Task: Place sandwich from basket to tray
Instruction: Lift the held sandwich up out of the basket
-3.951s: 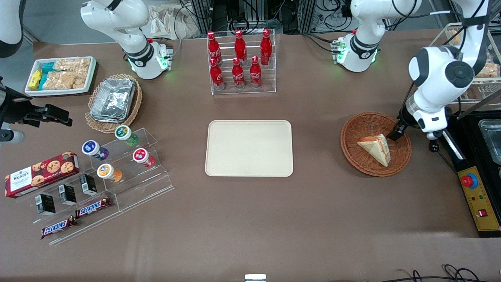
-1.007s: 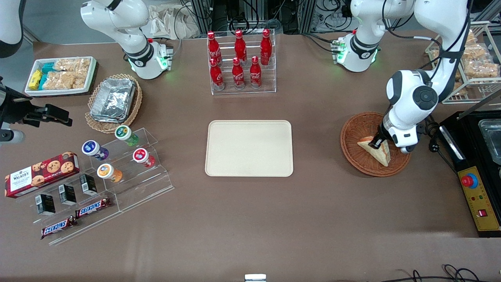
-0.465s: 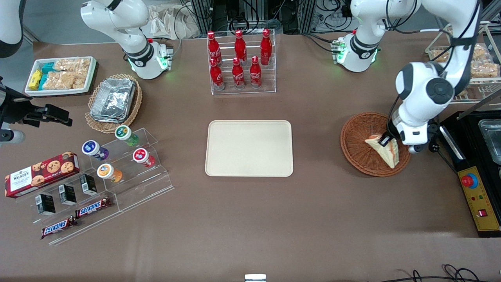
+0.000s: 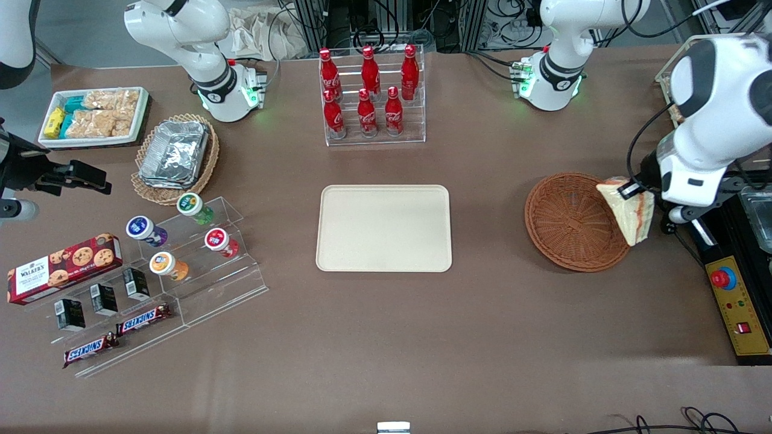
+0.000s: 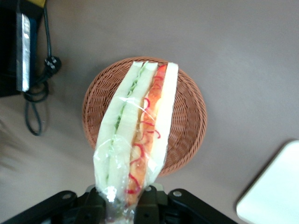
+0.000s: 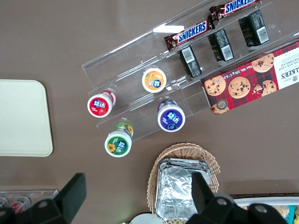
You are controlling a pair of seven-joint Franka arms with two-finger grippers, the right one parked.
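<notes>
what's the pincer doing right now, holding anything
Pincer: shut on the sandwich, lifted above the basket rim at the working arm's end.

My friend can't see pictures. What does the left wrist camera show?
The tool is shut on a wrapped sandwich, holding it above the round brown basket. A corner of the cream tray shows nearby.

Even, bright overhead light; soft faint shadows on the brown table (image 4: 482, 325). Left wrist view blurs slightly around the black two-finger gripper (image 5: 125, 201).
</notes>
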